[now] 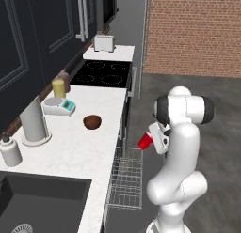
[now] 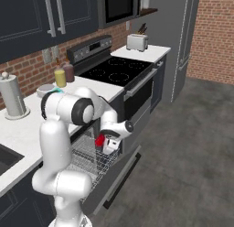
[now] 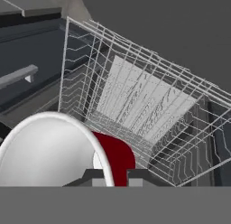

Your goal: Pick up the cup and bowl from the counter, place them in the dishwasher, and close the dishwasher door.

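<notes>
- Left base view: my gripper (image 1: 151, 139) was closed tight on the cup (image 1: 145, 142), red, tilted on its side, held in the air just past the counter (image 1: 70, 147) edge, above the far end of the pulled-out wire rack (image 1: 126, 178) of the dishwasher (image 1: 123, 180).
- Same view: the bowl (image 1: 92, 121), dark brown, sat upright on the counter, left of the cup and well apart from it; a white-and-teal scale (image 1: 59, 106) stood just beyond the bowl to the left, a yellow jar (image 1: 59, 88) farther off, a black stove (image 1: 101, 73) and a toaster (image 1: 104, 42) at the far end.
- Right base view: my gripper (image 2: 104, 143) hung over the rack (image 2: 91, 159), the cup (image 2: 99, 140) pinched between my fingers; the dishwasher door (image 2: 114, 180) lay dropped open below the rack.
- Hand view: the cup (image 3: 118, 157) showed as a red wall with its pale rim near the lens, clamped between my fingertips (image 3: 92, 175); the grey wire rack (image 3: 144, 110) stretched beyond it. I could not tell whether the cup touched the wires.
</notes>
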